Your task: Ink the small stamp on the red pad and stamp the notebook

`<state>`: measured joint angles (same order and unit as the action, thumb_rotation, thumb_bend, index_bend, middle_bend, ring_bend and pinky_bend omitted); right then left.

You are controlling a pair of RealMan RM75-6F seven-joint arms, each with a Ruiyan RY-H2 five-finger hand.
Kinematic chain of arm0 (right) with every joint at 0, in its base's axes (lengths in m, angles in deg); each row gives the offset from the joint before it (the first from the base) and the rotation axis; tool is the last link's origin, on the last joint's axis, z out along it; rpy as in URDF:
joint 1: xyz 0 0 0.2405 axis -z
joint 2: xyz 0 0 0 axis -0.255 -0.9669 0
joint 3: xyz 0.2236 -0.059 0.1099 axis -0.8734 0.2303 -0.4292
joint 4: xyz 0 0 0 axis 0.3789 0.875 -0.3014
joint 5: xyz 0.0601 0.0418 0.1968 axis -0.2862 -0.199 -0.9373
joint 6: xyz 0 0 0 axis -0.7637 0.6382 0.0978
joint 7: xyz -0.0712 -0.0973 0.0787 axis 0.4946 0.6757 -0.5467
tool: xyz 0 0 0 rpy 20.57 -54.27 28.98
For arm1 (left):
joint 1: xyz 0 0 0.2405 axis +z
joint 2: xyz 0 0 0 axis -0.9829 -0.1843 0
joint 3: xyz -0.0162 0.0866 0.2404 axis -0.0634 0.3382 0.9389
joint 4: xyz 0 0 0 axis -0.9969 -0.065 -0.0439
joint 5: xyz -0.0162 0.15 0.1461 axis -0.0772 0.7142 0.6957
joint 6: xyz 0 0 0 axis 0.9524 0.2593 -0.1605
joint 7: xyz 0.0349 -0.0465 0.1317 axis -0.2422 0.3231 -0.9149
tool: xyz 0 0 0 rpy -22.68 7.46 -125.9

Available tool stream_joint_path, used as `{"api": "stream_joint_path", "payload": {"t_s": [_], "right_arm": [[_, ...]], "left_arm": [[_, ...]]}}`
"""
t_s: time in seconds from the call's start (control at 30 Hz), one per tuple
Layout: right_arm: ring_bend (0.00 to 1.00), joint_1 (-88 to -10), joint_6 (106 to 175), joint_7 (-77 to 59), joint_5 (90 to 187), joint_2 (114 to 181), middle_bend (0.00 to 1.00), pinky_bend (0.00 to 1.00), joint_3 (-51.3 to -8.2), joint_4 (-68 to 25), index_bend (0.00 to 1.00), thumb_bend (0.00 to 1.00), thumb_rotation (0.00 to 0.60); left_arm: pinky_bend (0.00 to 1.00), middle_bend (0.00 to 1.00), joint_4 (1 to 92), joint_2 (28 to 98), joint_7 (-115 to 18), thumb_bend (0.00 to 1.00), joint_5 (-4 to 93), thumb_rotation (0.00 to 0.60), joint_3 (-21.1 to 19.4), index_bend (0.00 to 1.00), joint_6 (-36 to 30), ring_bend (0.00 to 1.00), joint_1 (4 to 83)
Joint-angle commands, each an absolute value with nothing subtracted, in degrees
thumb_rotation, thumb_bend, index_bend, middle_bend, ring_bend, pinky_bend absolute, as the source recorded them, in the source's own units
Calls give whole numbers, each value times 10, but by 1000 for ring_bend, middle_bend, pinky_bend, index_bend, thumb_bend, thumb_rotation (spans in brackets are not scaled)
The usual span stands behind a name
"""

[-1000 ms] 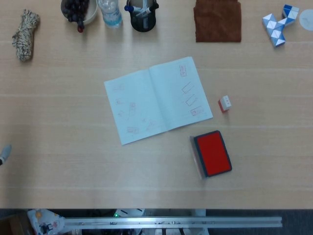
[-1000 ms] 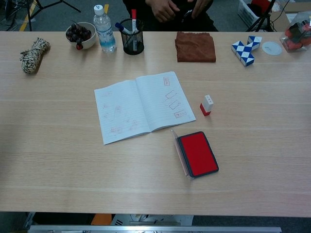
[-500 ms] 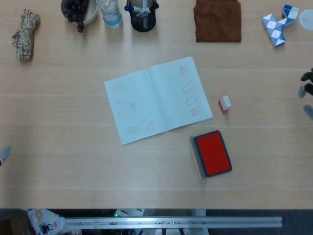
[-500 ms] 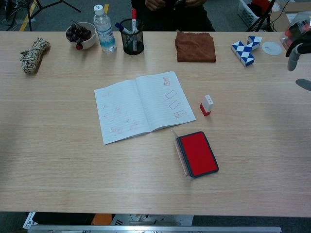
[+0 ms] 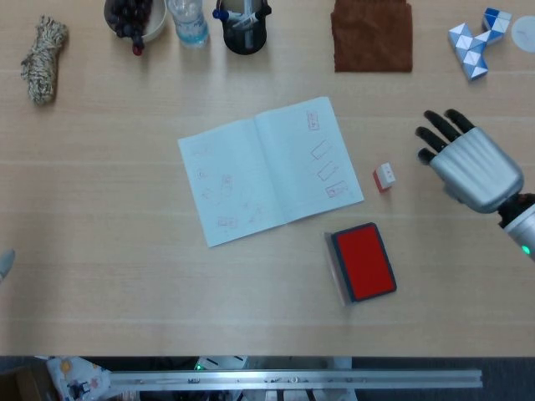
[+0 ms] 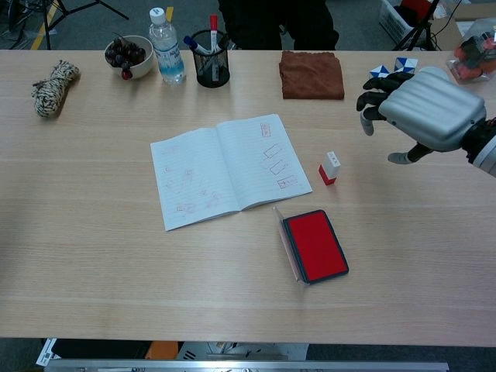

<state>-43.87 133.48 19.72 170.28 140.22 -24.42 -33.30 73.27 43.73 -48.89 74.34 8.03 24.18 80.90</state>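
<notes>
The small white stamp (image 5: 384, 176) with a red base stands upright on the table (image 5: 125, 276), just right of the open notebook (image 5: 269, 171). The notebook's pages carry several faint red stamp marks. The red ink pad (image 5: 363, 261) lies open in front of the stamp, lid folded to its left. My right hand (image 5: 468, 163) hovers to the right of the stamp, fingers spread and holding nothing, and does not touch it. The chest view shows the same hand (image 6: 422, 108), stamp (image 6: 329, 167), pad (image 6: 314, 245) and notebook (image 6: 229, 170). Only a grey tip of my left hand (image 5: 4, 263) shows at the left edge.
Along the far edge sit a rope coil (image 6: 53, 87), a bowl of dark fruit (image 6: 129, 54), a water bottle (image 6: 167, 46), a pen cup (image 6: 211, 62), a brown cloth (image 6: 311, 75) and a blue-white block puzzle (image 5: 476, 40). A person stands behind the table.
My right hand has come in from the right edge to a spot close to the right of the stamp. Stamp, pad and notebook have not moved.
</notes>
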Motion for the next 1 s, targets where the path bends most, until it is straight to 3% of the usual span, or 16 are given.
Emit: {"api": "stream_joint_path", "payload": {"t_s": [0.03,0.47,1.0], "right_arm": [[127,-460,1313,229,1695,1438,272,215,-244,-301,454,118,600],[127,-504,1274,277,1663,1528,267,215,-242,-220,427,124,600],[126,-529,1262,270,1634,1570,267,215,-233,-176,426,155,600]], "left_arm": [[172,67,733,437,-488,198,742,600,80,113,241,146,809],[172,67,728,430,-471,198,737,600,80,113,248,146,815],[172,67,725,427,-462,198,733,600,78,113,251,146,820]]}}
